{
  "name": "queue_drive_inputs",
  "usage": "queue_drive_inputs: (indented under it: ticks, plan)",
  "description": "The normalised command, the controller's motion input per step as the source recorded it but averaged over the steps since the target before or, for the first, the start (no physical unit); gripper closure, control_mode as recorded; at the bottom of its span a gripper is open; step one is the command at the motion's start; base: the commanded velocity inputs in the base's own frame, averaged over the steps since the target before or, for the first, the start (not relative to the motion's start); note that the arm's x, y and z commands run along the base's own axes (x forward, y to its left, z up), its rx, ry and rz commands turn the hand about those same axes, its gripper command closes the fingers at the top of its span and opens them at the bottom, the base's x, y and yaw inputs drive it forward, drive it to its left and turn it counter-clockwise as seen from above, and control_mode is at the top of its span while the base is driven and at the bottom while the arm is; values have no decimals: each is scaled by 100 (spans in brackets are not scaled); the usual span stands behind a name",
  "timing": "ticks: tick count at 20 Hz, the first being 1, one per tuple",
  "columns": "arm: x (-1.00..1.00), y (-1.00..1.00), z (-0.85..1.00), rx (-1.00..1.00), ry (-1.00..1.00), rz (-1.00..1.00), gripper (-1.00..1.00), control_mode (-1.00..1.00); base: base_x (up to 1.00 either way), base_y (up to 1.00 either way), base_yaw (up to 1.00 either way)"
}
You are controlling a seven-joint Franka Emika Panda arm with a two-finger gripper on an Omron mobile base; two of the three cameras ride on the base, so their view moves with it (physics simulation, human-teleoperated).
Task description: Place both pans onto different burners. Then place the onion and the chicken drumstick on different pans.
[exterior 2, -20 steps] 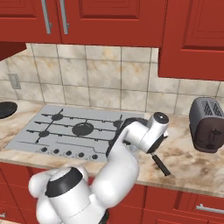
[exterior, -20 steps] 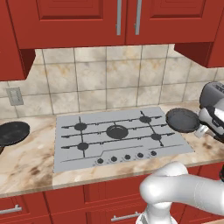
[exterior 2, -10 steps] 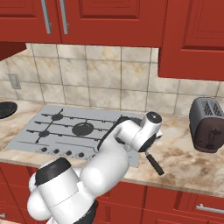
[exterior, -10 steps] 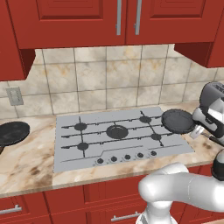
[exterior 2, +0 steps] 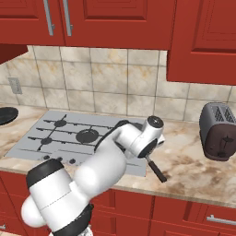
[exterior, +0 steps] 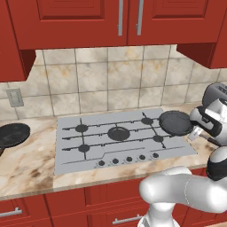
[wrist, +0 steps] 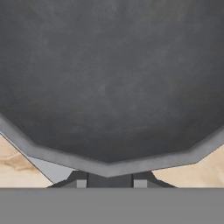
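My gripper [exterior: 195,132] is shut on the smaller dark-grey pan [exterior: 176,123], gripping where its handle meets the rim. The pan overlaps the right edge of the silver cooktop [exterior: 88,155], just right of the rear right burner [exterior: 146,120]. In the hand view the pan's dark floor [wrist: 109,78] spreads above my gripper [wrist: 107,180]. From the right base, my arm covers the pan body and its black handle [exterior 2: 156,169] sticks out below my gripper [exterior 2: 146,154]. The wider black pan [exterior: 11,134] rests on the counter far left [exterior 2: 7,115]. The onion and chicken drumstick are out of view.
A dark toaster [exterior 2: 220,131] stands on the counter at the right, close behind my hand [exterior: 217,91]. A row of small black knobs [exterior: 128,158] runs along the cooktop's front. Red cabinets hang above, and a wall outlet [exterior: 14,97] sits at the left.
My gripper has carried the smaller pan a little to the left, from over the counter to over the cooktop's right edge. The wider pan has stayed put.
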Motion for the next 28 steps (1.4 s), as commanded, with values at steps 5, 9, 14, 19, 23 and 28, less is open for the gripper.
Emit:
queue_drive_inputs:
  ticks: [5, 9, 14, 19, 23, 28]
  plan:
    - [0, 26, 0, 0, 0, 1, 100, -100, 0, 0, 0]
    - [0, 22, 0, 0, 0, 1, 100, -100, 0, 0, 0]
    - [0, 18, 0, -1, 0, 0, 100, -100, 0, 0, 0]
    - [0, 20, -2, -2, 1, 0, 100, -100, 0, 0, 0]
    - [2, 22, 0, -1, 1, 0, 100, -100, 0, 0, 0]
    - [3, 25, 0, 0, 0, 0, 100, -100, 0, 0, 0]
